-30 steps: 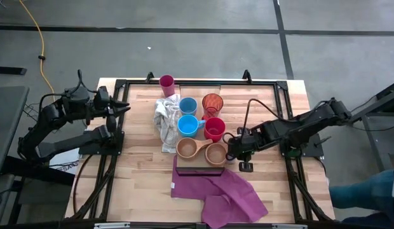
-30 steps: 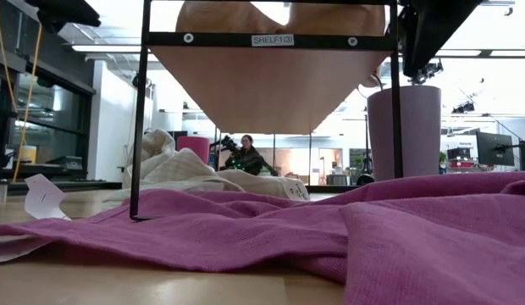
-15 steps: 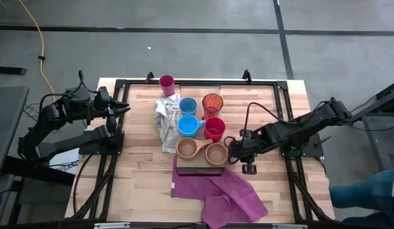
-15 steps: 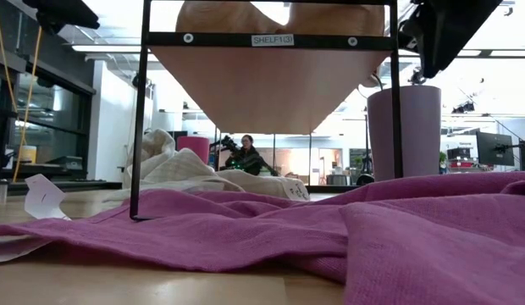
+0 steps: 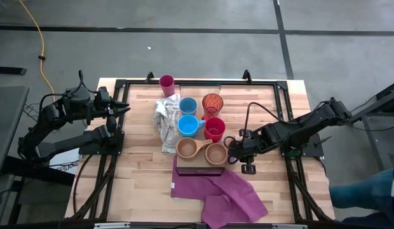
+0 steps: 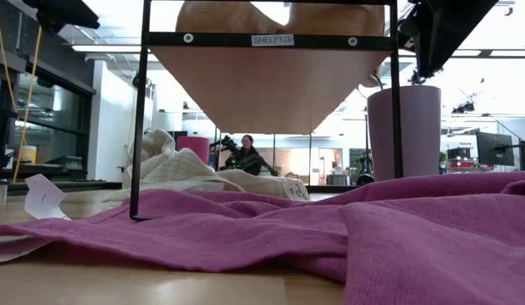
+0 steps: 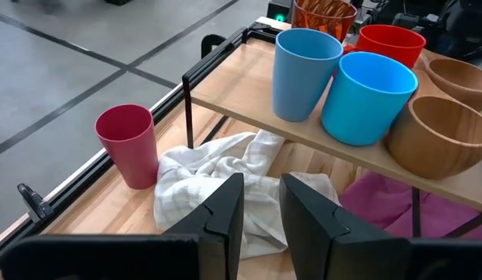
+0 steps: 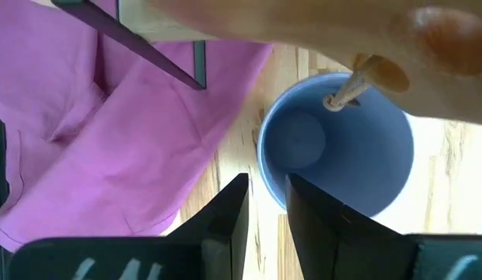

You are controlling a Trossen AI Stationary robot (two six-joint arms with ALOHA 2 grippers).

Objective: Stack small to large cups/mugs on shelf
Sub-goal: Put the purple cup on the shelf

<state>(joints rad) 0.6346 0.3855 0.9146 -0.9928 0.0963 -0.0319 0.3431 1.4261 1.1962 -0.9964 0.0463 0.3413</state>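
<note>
My right gripper (image 8: 264, 214), fingers a narrow gap apart and empty, hovers over the lavender plastic tumbler (image 8: 334, 144) standing just beside the long light-wood shelf's (image 5: 198, 166) dark-framed end. Next I'd descend and pinch its rim, minding the shelf edge. My left gripper (image 7: 260, 206) waits empty, well apart.

high: straight down | low: table-level, under shelf (image 6: 271, 85) | wrists: close, forward
</note>
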